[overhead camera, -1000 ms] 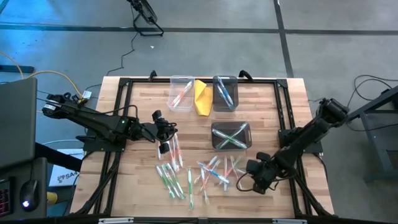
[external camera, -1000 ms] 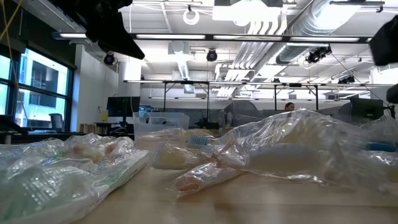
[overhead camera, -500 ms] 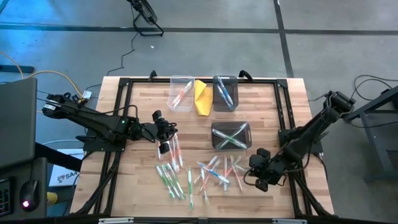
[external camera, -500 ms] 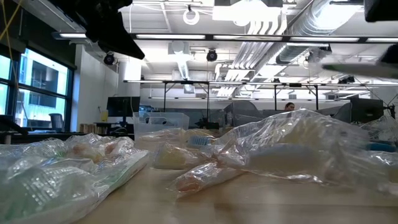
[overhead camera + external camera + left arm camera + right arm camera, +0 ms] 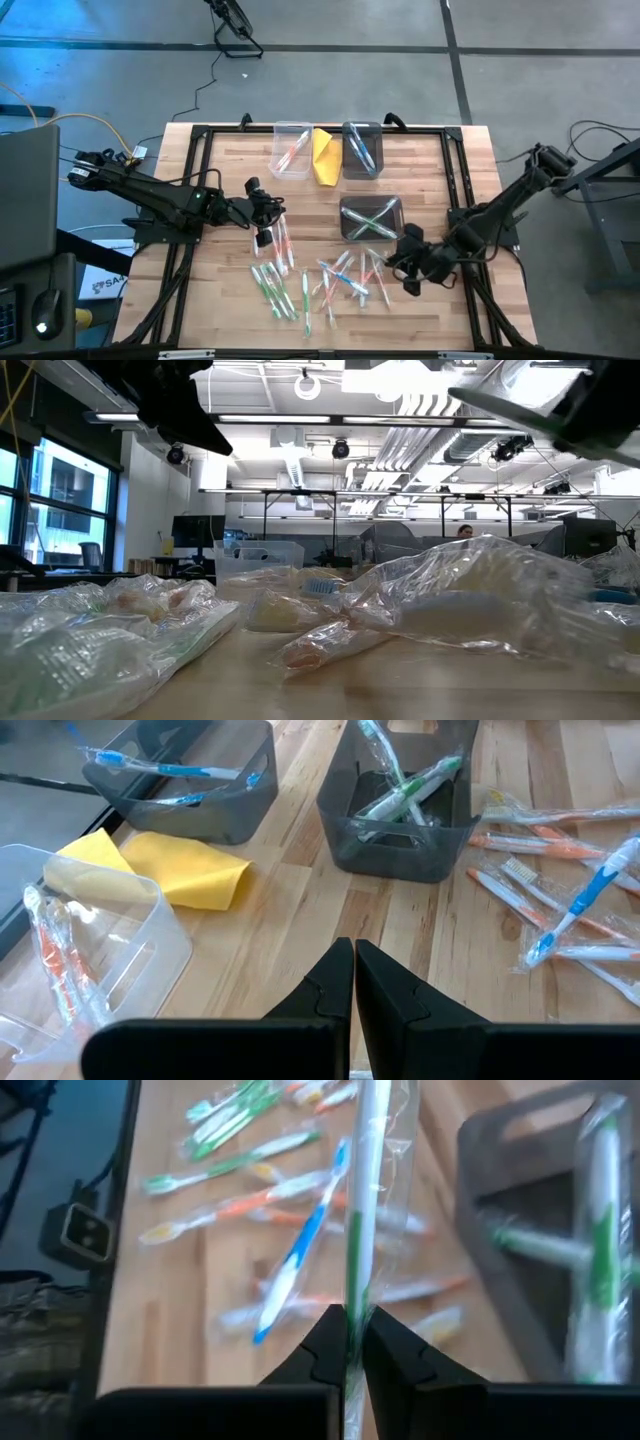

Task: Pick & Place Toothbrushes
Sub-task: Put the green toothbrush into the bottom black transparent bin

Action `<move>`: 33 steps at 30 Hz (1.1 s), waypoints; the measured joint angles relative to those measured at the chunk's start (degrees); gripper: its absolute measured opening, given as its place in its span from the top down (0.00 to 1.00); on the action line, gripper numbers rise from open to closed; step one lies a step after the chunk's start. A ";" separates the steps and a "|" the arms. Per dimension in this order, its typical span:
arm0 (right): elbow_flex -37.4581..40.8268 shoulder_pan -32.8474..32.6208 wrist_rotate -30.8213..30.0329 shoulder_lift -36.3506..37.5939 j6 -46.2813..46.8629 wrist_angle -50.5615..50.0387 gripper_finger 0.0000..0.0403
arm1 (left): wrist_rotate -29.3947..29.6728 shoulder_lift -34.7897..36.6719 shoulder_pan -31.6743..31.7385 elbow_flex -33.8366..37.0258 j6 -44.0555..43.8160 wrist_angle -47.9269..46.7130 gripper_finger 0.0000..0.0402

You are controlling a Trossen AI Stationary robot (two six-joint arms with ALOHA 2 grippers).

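Observation:
Many wrapped toothbrushes [image 5: 300, 280] lie loose on the near half of the wooden table. My right gripper [image 5: 398, 262] hangs above their right end, just near of the dark bin [image 5: 371, 218] that holds green ones, and is shut on a green and white toothbrush [image 5: 360, 1190]. In the low view this toothbrush [image 5: 500, 408] juts out from the gripper high up. My left gripper [image 5: 264, 212] hovers over the table's left middle, shut [image 5: 353, 945], with nothing between its fingers. My right gripper pinches the wrapped green and white toothbrush between its two fingers, near one end of its handle [image 5: 355, 1285]. The fingers slant down toward the table, and the toothbrush lies across them, sticking out on both sides. It is lifted clear of the table.
At the far edge stand a clear bin [image 5: 291, 148] with red and orange toothbrushes, a yellow folded cloth [image 5: 325, 155] and a dark bin [image 5: 361, 148] with blue ones. A black frame [image 5: 200, 135] borders the table.
My right gripper has risen from the loose toothbrushes and drawn toward the far edge, nearer the dark bin with green ones, while tipping from steeply down toward level. The green and white toothbrush has come up with it, clear of the table.

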State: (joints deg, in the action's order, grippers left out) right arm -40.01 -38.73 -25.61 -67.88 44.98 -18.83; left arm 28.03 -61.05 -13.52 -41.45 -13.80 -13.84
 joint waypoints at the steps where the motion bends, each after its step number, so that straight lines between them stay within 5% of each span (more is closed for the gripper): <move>1: 0.00 0.79 -0.04 0.00 -1.24 0.53 0.97 | 0.00 -0.01 0.00 0.00 0.00 0.02 0.97; 19: 0.00 19.50 -2.83 0.00 -23.52 6.34 0.97 | 0.22 -0.01 0.00 0.00 0.00 0.00 0.97; 33: 0.00 29.13 -0.79 -0.04 -25.65 0.39 0.97 | 0.17 -0.01 0.00 0.00 0.00 0.00 0.97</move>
State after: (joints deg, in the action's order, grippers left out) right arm -40.01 -9.60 -26.40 -67.92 19.34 -18.44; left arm 28.21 -61.06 -13.52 -41.45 -13.80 -13.85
